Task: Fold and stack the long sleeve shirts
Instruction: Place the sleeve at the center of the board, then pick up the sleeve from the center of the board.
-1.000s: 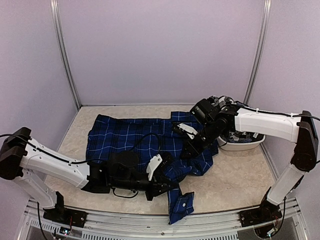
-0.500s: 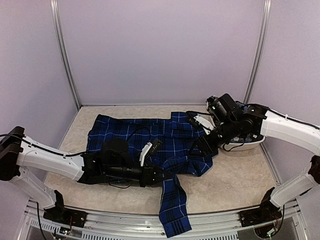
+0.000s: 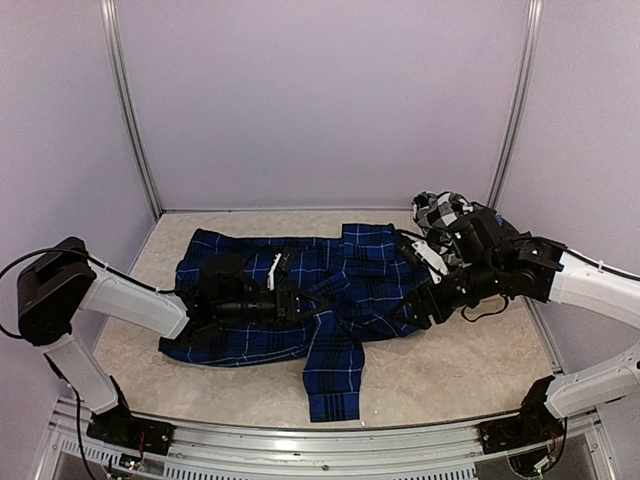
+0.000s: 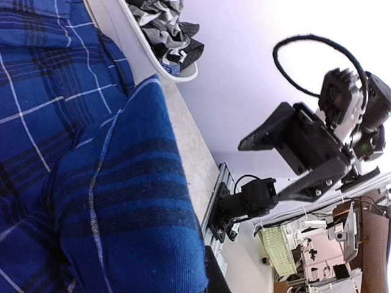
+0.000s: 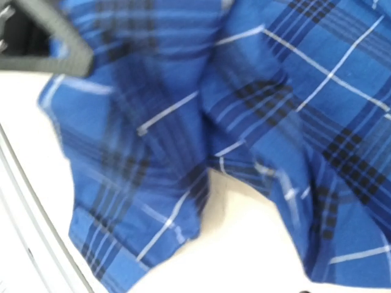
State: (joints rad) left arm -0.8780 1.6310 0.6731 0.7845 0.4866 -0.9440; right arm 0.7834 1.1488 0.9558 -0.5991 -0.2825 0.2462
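Woven plaid cloth, royal blue with dark bands and thin white lines: the blue plaid shirt [image 3: 365,262] is found spread across the middle of the table [image 3: 460,375], wrinkled and only partly flattened, with one sleeve [image 3: 330,378] laid out toward the near edge. A second garment, the checked shirt [image 3: 438,208], is noted bundled in a white tub [image 4: 183,74] at the far right, well apart from the fold in hand. The left end effector [image 3: 305,300] is seen low on the shirt's body with its jaws closed; in the left wrist view a raised fold of blue cloth is bunched right at the camera, so a pinch on the fabric is judged likely, though the fingertips themselves are hidden. The right end effector [image 3: 428,303] is held at the shirt's right edge with jaws apart; one dark finger [image 5: 49,43] is shown clear of the cloth and nothing is gripped. The fabric is judged light, soft and limp: no shape will be kept once lifted, and layers are expected to drag and slide over one another. A hold is best taken at doubled edges such as the cuff, shoulder seam or hem, pinched through one layer only, and kept low so that the folds beneath are not pulled along.
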